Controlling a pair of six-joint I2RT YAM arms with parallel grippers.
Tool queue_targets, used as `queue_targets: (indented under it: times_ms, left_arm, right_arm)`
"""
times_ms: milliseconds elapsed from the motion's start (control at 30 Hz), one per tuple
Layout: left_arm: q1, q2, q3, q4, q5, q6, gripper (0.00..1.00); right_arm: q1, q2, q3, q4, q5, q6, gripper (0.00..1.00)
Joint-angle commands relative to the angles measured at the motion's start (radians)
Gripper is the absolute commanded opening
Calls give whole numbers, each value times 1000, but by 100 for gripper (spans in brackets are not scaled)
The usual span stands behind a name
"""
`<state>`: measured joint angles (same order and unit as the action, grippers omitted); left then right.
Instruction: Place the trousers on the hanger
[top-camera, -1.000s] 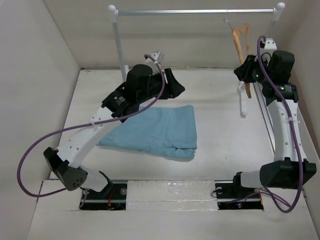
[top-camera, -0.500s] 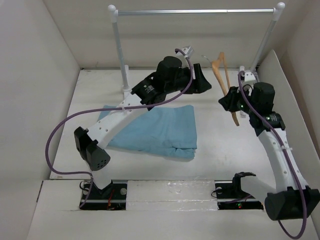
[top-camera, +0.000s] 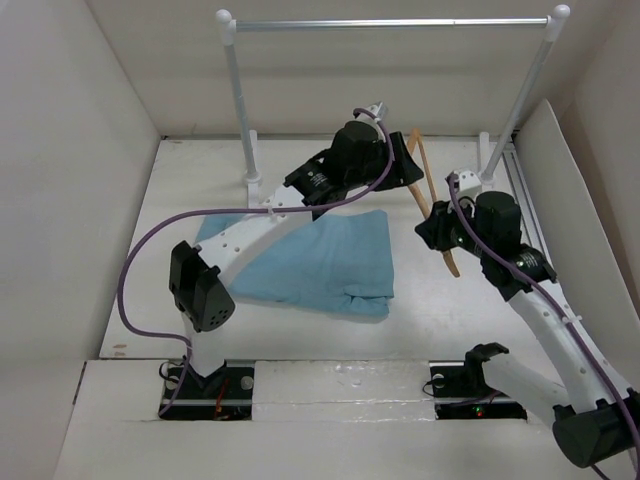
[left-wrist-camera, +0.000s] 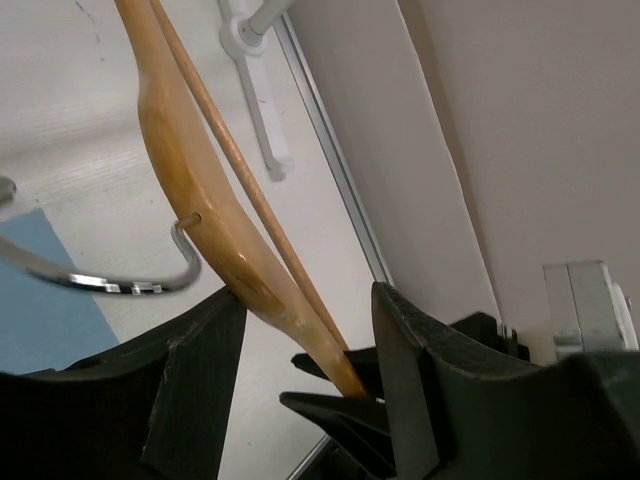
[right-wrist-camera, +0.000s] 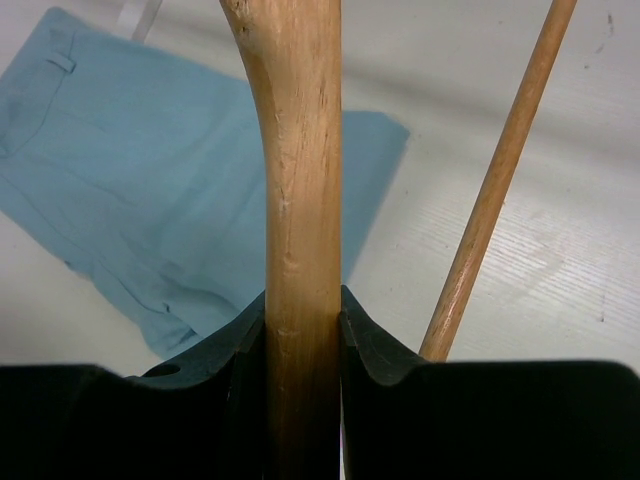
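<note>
The light blue trousers (top-camera: 310, 262) lie flat on the table left of centre, and also show in the right wrist view (right-wrist-camera: 150, 190). My right gripper (top-camera: 432, 232) is shut on one arm of the wooden hanger (top-camera: 425, 185) and holds it tilted above the table. In the right wrist view the fingers (right-wrist-camera: 303, 330) clamp the hanger's arm (right-wrist-camera: 300, 150), with its crossbar (right-wrist-camera: 495, 190) beside it. My left gripper (top-camera: 410, 165) is open at the hanger's upper part. In the left wrist view its jaws (left-wrist-camera: 305, 340) stand wide apart around the hanger (left-wrist-camera: 190, 170). The metal hook (left-wrist-camera: 100, 280) shows there.
The white-and-silver clothes rail (top-camera: 390, 22) spans the back on two posts, its right foot (left-wrist-camera: 250, 40) near the hanger. White walls enclose the table on the left, back and right. Purple cables loop off both arms.
My right gripper has carried the hanger from the back right by the rail leftward and nearer. My left arm has swung right from above the trousers to the hanger.
</note>
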<state>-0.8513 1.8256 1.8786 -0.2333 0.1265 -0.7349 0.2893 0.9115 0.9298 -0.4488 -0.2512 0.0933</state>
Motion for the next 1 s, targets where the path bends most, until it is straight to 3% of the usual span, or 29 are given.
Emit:
queue_targets:
  times_ms: [0,133,233,400,433,467,500,533,567,633,767,900,967]
  left_arm:
    - [-3,9,1,69,-59,-27,48]
    - [-12,43,2,72,-105,-37,44]
    - [-22,40,-38,74,-160,-43,35]
    - [-22,31,-68,78,-191,-50,0]
    - [-31,29,-70,72,-200,-49,0]
    - [-31,28,-75,71,-205,-47,0]
    - [-31,21,-93,69,-205,-46,0]
    - [-40,5,-113,74,-206,-50,0]
    - [-49,-44,-210,128,-196,-79,0]
    - [-60,-63,-255,152,-192,-95,0]
    - [-95,-120,-485,262,-194,-168,0]
    - [-118,-111,-598,360,-200,-227,0]
    - [-118,-92,-627,370,-208,-247,0]
  right_arm:
    - [56,-33,1,52,71,22,0]
    - [174,-36,-8,44,159,55,0]
    - [240,-39,-22,45,236,88,0]
    - [297,-39,-23,3,317,108,0]
    - [310,-39,-23,-13,326,112,4]
    - [310,-45,-25,-27,328,111,15]
    - [321,-49,-25,-51,320,109,42]
    - [321,-66,-29,-65,313,108,53]
    - [321,-83,-29,-115,284,96,72]
    - [308,-98,-20,-137,271,77,76]
    - [260,-111,1,-260,147,22,98]
    - [214,-122,-28,-266,93,3,95]
    - [185,-119,-57,-234,32,5,82]
